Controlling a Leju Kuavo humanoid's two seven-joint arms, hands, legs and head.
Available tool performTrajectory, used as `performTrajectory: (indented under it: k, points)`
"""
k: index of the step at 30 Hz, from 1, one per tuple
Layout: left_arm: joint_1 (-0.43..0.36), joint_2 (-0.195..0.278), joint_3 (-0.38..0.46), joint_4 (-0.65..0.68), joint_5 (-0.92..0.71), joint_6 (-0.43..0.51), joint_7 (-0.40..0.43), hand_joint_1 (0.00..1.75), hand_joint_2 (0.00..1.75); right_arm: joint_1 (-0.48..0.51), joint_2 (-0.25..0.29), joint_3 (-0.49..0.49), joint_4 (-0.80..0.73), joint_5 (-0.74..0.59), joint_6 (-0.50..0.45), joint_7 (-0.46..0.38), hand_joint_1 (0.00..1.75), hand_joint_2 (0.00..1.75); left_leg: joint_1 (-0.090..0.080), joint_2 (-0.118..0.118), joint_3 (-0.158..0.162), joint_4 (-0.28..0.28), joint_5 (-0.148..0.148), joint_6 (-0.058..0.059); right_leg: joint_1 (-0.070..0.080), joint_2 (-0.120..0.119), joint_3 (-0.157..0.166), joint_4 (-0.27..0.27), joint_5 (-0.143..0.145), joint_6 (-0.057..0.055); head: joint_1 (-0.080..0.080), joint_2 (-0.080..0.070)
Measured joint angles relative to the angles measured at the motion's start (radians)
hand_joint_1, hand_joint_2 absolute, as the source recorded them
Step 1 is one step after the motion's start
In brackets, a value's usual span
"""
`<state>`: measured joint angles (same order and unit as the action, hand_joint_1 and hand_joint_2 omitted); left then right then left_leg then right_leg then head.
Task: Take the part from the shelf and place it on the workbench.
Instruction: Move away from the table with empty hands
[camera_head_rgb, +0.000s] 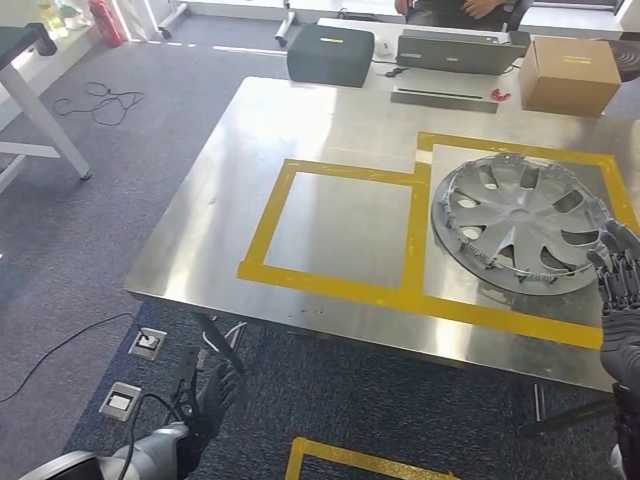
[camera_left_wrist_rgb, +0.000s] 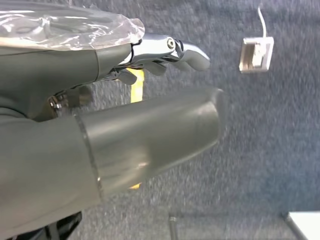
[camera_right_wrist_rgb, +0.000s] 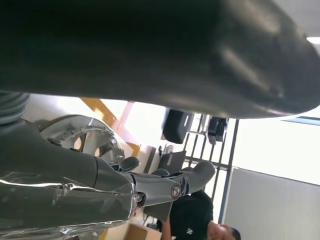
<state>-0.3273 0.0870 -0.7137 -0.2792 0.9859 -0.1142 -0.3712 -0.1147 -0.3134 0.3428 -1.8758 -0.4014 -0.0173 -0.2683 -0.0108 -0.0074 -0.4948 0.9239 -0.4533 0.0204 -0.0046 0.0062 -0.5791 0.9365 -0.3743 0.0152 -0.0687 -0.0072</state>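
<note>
Two hands, both empty: left hand (camera_head_rgb: 207, 400) low beside workbench (camera_head_rgb: 226, 230), fingers loosely extended; right hand (camera_head_rgb: 620, 275) fingers spread, just off near-right rim of part (camera_head_rgb: 521, 220). Lying flat inside right yellow outline (camera_head_rgb: 521, 310), farther in.

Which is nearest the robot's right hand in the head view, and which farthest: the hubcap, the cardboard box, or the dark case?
From the right hand:
1. Hubcap, right beside it on the workbench.
2. Cardboard box, far right corner.
3. Dark case, far side, toward the left.
</note>
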Motion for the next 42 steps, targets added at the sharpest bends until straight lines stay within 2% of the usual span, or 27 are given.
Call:
performTrajectory:
  k: [2,3,5,6,7,8,9,10,12,14,16,18,21,22,23,25,27,29,30,32,34,35,37,38,39,41,42]
  points:
    - [-0.001,-0.001,0.000,0.000,0.000,0.001,0.000,0.00,0.00,0.003,0.000,-0.002,0.000,0.000,0.004,-0.001,0.00,0.00,0.005,0.003,-0.008,-0.009,0.014,0.012,0.000,0.000,-0.014,0.022,-0.026,0.009,0.003,0.000]
    - [-0.002,-0.002,0.000,0.000,0.000,0.000,0.000,0.00,0.00,0.003,0.000,-0.003,0.000,0.000,0.006,-0.001,0.00,0.00,0.008,0.005,-0.015,-0.013,0.023,0.017,-0.001,0.000,-0.031,0.065,-0.065,0.013,0.007,0.000]
    - [-0.002,-0.002,0.000,0.000,-0.001,0.000,0.001,0.00,0.00,0.005,0.001,-0.005,0.000,0.001,0.013,-0.002,0.00,0.00,0.007,0.007,-0.033,-0.013,0.037,0.023,-0.004,0.000,-0.072,0.201,-0.162,0.020,0.014,0.000]
    - [-0.002,-0.003,0.000,0.000,-0.002,0.000,0.002,0.00,0.00,0.007,0.001,-0.006,0.000,0.002,0.016,-0.003,0.00,0.00,0.007,0.007,-0.044,-0.012,0.046,0.023,-0.005,0.000,-0.087,0.271,-0.197,0.024,0.017,0.000]
    - [-0.002,-0.004,0.000,0.000,-0.003,0.000,0.003,0.00,0.00,0.009,0.001,-0.007,0.000,0.002,0.020,-0.004,0.00,0.00,0.007,0.007,-0.055,-0.011,0.053,0.022,-0.006,-0.001,-0.089,0.310,-0.208,0.027,0.018,0.000]
    - [-0.001,-0.004,0.000,0.000,-0.004,0.000,0.004,0.00,0.00,0.010,0.001,-0.008,0.001,0.003,0.023,-0.006,0.00,0.00,0.007,0.007,-0.065,-0.009,0.060,0.020,-0.007,-0.001,-0.076,0.315,-0.200,0.028,0.018,0.000]
    - [-0.001,-0.005,0.000,0.000,-0.005,0.000,0.005,0.00,0.00,0.010,0.001,-0.010,0.001,0.004,0.026,-0.007,0.00,0.00,0.007,0.007,-0.075,-0.007,0.066,0.017,-0.008,-0.001,-0.041,0.278,-0.176,0.029,0.019,0.000]
    - [-0.002,-0.006,0.000,0.000,-0.006,0.001,0.005,0.00,0.00,0.010,0.001,-0.012,0.001,0.004,0.028,-0.007,0.00,0.00,0.007,0.007,-0.083,-0.004,0.071,0.014,-0.009,-0.001,0.012,0.198,-0.147,0.029,0.019,0.000]
    - [-0.003,-0.007,0.000,0.000,-0.006,0.001,0.005,0.00,0.00,0.010,0.001,-0.016,0.001,0.005,0.030,-0.006,0.00,0.00,0.007,0.006,-0.096,0.002,0.082,0.005,-0.008,0.001,0.112,0.040,-0.121,0.024,0.019,0.000]
    - [-0.004,-0.007,0.000,0.000,-0.006,0.001,0.005,0.00,0.00,0.012,0.002,-0.019,0.000,0.005,0.032,-0.002,0.00,0.00,0.005,0.006,-0.103,0.005,0.095,-0.006,-0.004,0.004,0.146,-0.017,-0.123,0.015,0.017,0.000]
    - [-0.004,-0.007,0.000,0.000,-0.004,0.001,0.005,0.00,0.00,0.013,0.002,-0.020,0.000,0.004,0.034,0.003,0.00,0.00,0.004,0.004,-0.105,0.005,0.109,-0.017,-0.001,0.004,0.136,-0.015,-0.112,0.003,0.016,0.000]
    - [-0.004,-0.006,0.000,0.000,-0.003,0.001,0.005,0.00,0.00,0.010,0.002,-0.020,0.000,0.003,0.035,0.005,0.00,0.00,0.007,0.003,-0.121,0.030,0.083,-0.028,-0.003,-0.001,0.120,-0.016,-0.096,-0.012,0.016,0.000]
    - [-0.004,-0.005,0.000,0.000,0.001,0.000,0.004,0.00,0.00,0.008,0.002,-0.019,0.000,0.001,0.036,0.009,0.00,0.00,0.010,0.003,-0.189,0.206,-0.060,-0.039,-0.002,-0.005,0.081,-0.017,-0.062,-0.029,0.012,0.000]
    - [-0.004,-0.004,0.000,0.000,0.001,0.000,0.004,0.00,0.00,0.008,0.002,-0.018,0.000,0.001,0.036,0.010,0.00,0.00,0.011,0.003,-0.209,0.276,-0.096,-0.040,-0.001,-0.005,0.065,-0.016,-0.050,-0.031,0.011,0.000]
    - [-0.003,-0.004,0.000,0.000,0.002,-0.001,0.004,0.00,0.00,0.008,0.003,-0.018,0.000,0.000,0.036,0.010,0.00,0.00,0.011,0.003,-0.218,0.327,-0.110,-0.040,0.001,-0.005,0.048,-0.015,-0.039,-0.031,0.010,0.000]
    - [-0.002,-0.004,0.000,0.000,0.003,-0.001,0.004,0.00,0.00,0.008,0.004,-0.017,0.000,0.000,0.038,0.011,0.00,0.00,0.009,0.003,-0.185,0.324,-0.075,-0.033,0.005,-0.005,0.016,-0.012,-0.018,-0.031,0.008,0.000]
    - [-0.004,-0.002,0.000,0.000,0.004,-0.001,0.004,0.00,0.00,0.007,0.006,-0.017,0.000,0.000,0.038,0.011,0.00,0.00,0.004,0.003,-0.086,0.196,-0.026,-0.019,0.008,-0.005,-0.010,-0.009,0.002,-0.029,0.008,0.000]
    - [-0.008,0.001,0.000,0.000,0.007,-0.002,0.004,0.00,0.00,0.003,0.010,-0.016,0.000,0.000,0.038,0.010,0.00,0.00,-0.005,0.004,0.015,0.045,-0.025,-0.005,0.010,-0.005,-0.025,-0.008,0.018,-0.023,0.007,0.000]
    - [-0.010,0.003,0.000,0.000,0.008,-0.002,0.003,0.00,0.00,0.000,0.013,-0.016,0.001,0.000,0.038,0.010,0.00,0.00,-0.009,0.004,0.041,0.003,-0.028,-0.001,0.010,-0.006,-0.027,-0.009,0.027,-0.019,0.007,0.000]
    - [-0.011,0.006,0.000,0.000,0.009,-0.002,0.002,0.00,0.00,-0.007,0.016,-0.014,0.005,0.000,0.038,0.009,0.00,0.00,-0.011,0.004,0.044,-0.020,-0.020,0.007,0.007,-0.007,-0.030,-0.013,0.044,-0.007,0.006,0.000]
    - [-0.011,0.006,0.001,0.000,0.009,-0.003,0.002,0.00,0.00,-0.011,0.018,-0.013,0.010,0.000,0.038,0.006,0.00,0.00,-0.007,0.007,0.031,-0.028,-0.002,0.022,0.005,-0.007,-0.044,0.007,0.020,0.004,0.008,0.000]
    - [-0.010,0.006,0.001,0.000,0.008,-0.002,0.002,0.00,0.00,-0.013,0.019,-0.012,0.012,0.000,0.038,0.005,0.00,0.00,-0.005,0.009,0.021,-0.031,0.010,0.030,0.005,-0.006,-0.059,0.048,-0.020,0.009,0.011,0.000]
    - [-0.010,0.006,0.001,0.000,0.007,-0.002,0.003,0.00,0.00,-0.018,0.020,-0.012,0.018,0.000,0.038,0.002,0.00,0.00,-0.004,0.011,-0.004,-0.030,0.030,0.037,0.002,-0.006,-0.100,0.188,-0.127,0.017,0.018,0.000]
    - [-0.010,0.006,0.001,0.000,0.006,-0.002,0.004,0.00,0.00,-0.020,0.020,-0.012,0.022,0.000,0.038,0.001,0.00,0.00,-0.004,0.011,-0.018,-0.029,0.040,0.036,0.000,-0.006,-0.115,0.263,-0.164,0.020,0.019,0.000]
    - [-0.010,0.006,0.001,0.000,0.006,-0.002,0.004,0.00,0.00,-0.021,0.021,-0.012,0.025,0.001,0.039,0.001,0.00,0.00,-0.004,0.011,-0.032,-0.027,0.051,0.035,-0.001,-0.006,-0.120,0.314,-0.178,0.023,0.020,0.000]
    - [-0.009,0.006,0.001,0.000,0.006,-0.002,0.005,0.00,0.00,-0.023,0.022,-0.012,0.032,0.001,0.040,0.000,0.00,0.00,-0.004,0.011,-0.061,-0.023,0.069,0.031,-0.004,-0.007,-0.089,0.325,-0.146,0.026,0.021,0.000]
    - [-0.009,0.006,0.001,0.000,0.006,-0.002,0.005,0.00,0.00,-0.026,0.023,-0.012,0.035,0.001,0.040,0.000,0.00,0.00,-0.003,0.011,-0.075,-0.019,0.077,0.028,-0.005,-0.007,-0.043,0.270,-0.114,0.026,0.022,0.000]
